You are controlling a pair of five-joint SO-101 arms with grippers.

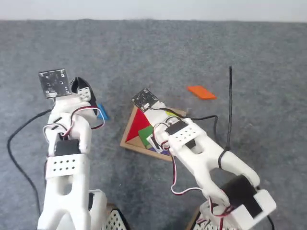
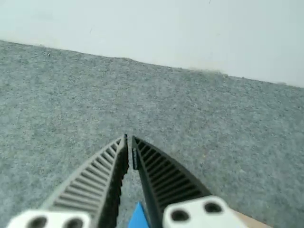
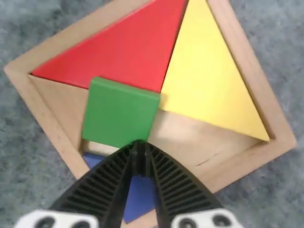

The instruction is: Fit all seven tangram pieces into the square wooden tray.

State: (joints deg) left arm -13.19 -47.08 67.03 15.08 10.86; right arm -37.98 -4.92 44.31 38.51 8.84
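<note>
The square wooden tray lies mid-table and holds a red triangle, a yellow triangle and a blue piece. A green square sits askew in it, one edge against the red triangle. My right gripper is shut, its tips at the green square's near edge. My left gripper is shut over bare carpet to the left of the tray. A small blue piece lies on the carpet just beside and under it. An orange parallelogram lies on the carpet beyond the tray to the right.
Grey carpet covers the table up to a white wall at the back. A black cable rises just right of the tray. The two arm bases stand at the front edge.
</note>
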